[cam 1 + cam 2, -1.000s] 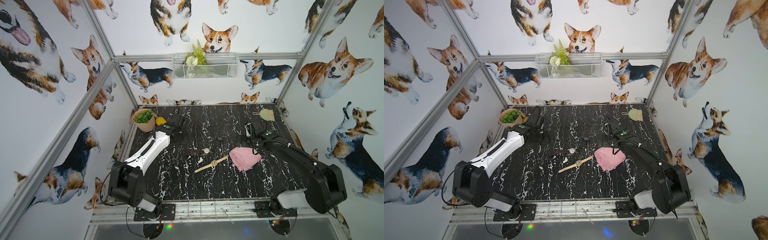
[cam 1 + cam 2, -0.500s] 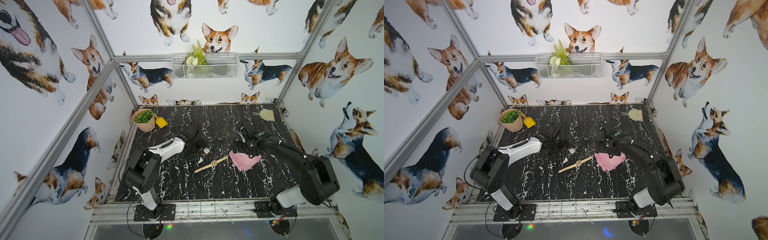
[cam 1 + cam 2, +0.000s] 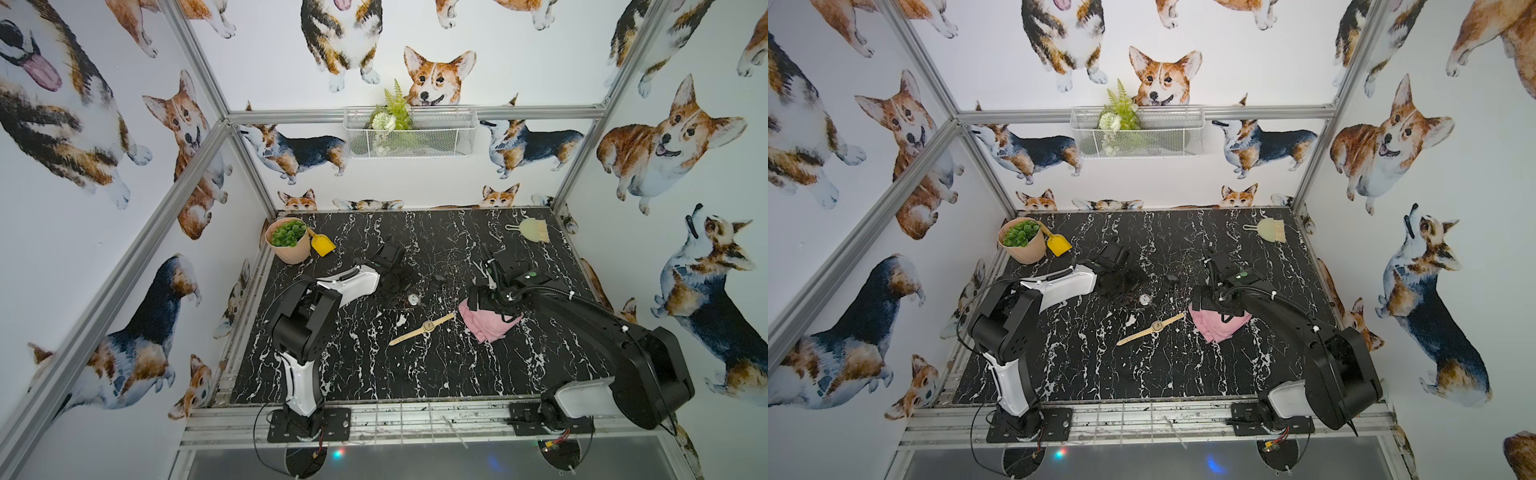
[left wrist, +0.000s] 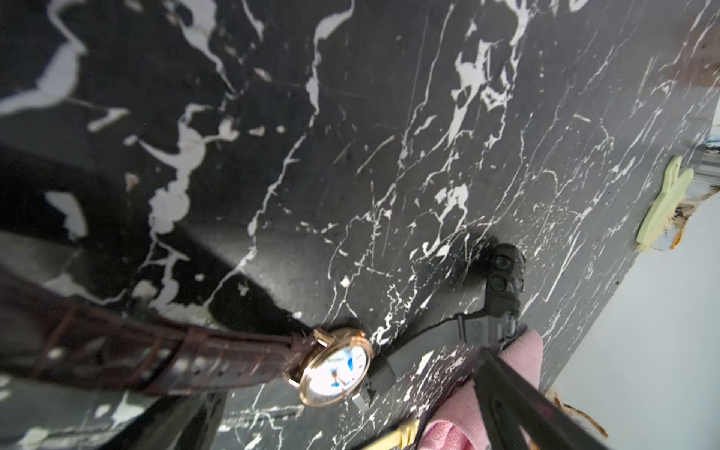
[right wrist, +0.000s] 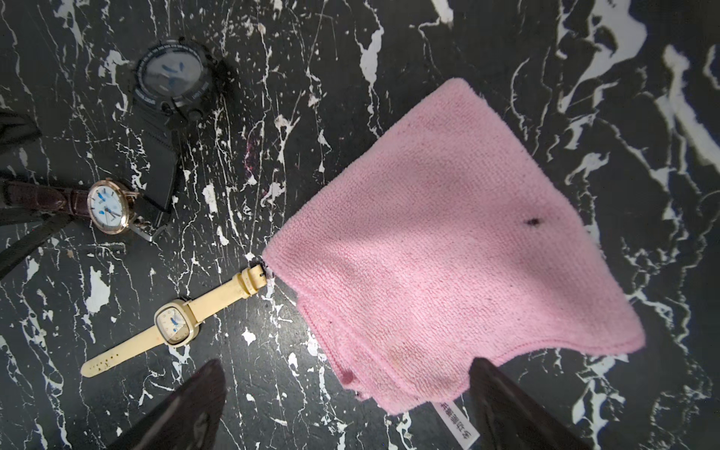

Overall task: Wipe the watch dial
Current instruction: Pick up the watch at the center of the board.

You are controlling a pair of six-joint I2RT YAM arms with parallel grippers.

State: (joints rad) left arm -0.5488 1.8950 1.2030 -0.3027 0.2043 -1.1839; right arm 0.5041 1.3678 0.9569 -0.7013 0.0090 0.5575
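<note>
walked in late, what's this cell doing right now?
Watch-dial wiping, at the reach stage. The right gripper is open over the pink cloth, which lies folded on the table, not yet gripped. The left gripper is open, low by the brown-strap watch. A cream-strap watch and a black sport watch lie nearby. Blue smudges show on the dials; no wiping yet.

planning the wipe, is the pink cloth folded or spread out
Folded. The pink cloth lies as a wedge, with several stacked edges showing along one side.

Your left gripper (image 3: 397, 286) swung from the desk's far-left corner to the brown-strap watch (image 3: 412, 299) — your right gripper (image 3: 478, 303) dropped over the pink cloth (image 3: 492, 326).
</note>
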